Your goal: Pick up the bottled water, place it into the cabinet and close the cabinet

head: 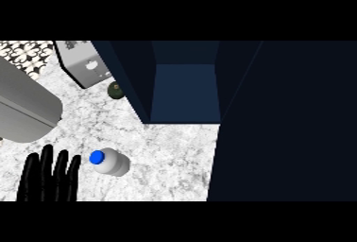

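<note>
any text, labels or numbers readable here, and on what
None can be read.
bottled water: blue cap and pale body, no label legible.
grey appliance at the back of the counter: small marks near its top and a round knob, too blurred to read.
dark blue cabinet, standing open: no sign or writing.
left hand, open beside the bottle: no markings.

Bare counter (pixel 167 151) lies between bottled water (pixel 111 161) and open cabinet (pixel 185 90).
</note>
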Available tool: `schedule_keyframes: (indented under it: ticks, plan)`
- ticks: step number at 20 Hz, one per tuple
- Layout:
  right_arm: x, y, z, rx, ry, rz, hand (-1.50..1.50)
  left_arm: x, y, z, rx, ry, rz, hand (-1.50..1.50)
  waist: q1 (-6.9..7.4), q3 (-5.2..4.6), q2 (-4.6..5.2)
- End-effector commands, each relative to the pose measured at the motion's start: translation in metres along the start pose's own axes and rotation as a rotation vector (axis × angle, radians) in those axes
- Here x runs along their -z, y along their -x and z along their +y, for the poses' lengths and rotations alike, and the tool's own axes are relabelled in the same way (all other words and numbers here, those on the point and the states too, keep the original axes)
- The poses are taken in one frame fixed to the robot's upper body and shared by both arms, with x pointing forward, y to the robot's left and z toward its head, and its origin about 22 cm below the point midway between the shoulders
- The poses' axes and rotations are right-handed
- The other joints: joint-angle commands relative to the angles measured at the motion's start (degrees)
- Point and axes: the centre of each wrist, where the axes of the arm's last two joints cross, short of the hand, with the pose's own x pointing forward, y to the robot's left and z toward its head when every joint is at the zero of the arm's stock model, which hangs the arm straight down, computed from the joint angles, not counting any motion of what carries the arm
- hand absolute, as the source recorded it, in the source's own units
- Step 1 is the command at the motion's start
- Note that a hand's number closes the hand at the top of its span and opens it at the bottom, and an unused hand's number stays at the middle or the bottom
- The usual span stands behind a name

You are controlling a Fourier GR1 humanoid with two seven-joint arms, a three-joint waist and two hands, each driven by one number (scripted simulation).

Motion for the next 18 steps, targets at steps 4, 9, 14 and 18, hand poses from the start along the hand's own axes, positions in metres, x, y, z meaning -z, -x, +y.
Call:
schedule_keyframes:
  ticks: [4, 9, 14, 18]
  plan:
    - [-0.019, -0.033, -0.003, -0.020, 0.018, -0.048, -1.50, 0.004, -0.013, 0.009, 0.061, -0.061, -0.134, -1.50, -0.18, -0.03, 0.17]
    - [-0.025, -0.040, 0.007, -0.019, 0.020, -0.056, -1.50, 0.010, -0.012, 0.014, 0.075, -0.078, -0.113, -1.50, -0.33, -0.08, 0.09]
    - [-0.015, -0.038, 0.006, -0.022, 0.000, -0.039, -1.50, 0.032, 0.005, 0.018, 0.100, -0.115, -0.104, -1.50, -0.20, -0.10, 0.28]
    - [-0.021, -0.043, 0.002, -0.022, -0.002, -0.027, -1.50, 0.035, 0.011, 0.042, 0.116, -0.149, -0.047, -1.50, -0.21, -0.14, 0.22]
